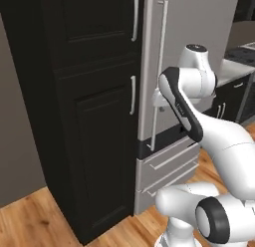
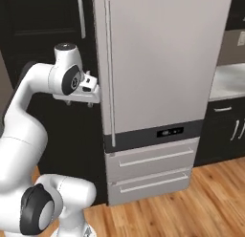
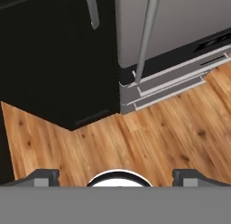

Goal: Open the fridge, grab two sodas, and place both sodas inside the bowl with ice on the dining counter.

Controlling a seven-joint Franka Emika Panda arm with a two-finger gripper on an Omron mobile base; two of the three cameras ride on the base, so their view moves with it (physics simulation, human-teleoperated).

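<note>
Holding my gripper [image 3: 115, 177] with jaws wide apart, empty, well short of the closed fridge [image 2: 162, 64] handle [image 2: 109, 73], pointing floorward.

Fridge [image 2: 158, 64] door shut, its long bar handle [image 2: 111, 73] standing just proud of the face; gripper [image 3: 115, 177], jaws wide, hangs well out in front of the fridge and the black cabinet [image 1: 94, 116]. Wood floor [image 3: 149, 137] below the hand is open. At the fridge's 3 o'clock, a pale counter [image 2: 228, 80] over dark cabinets closes that side.
</note>
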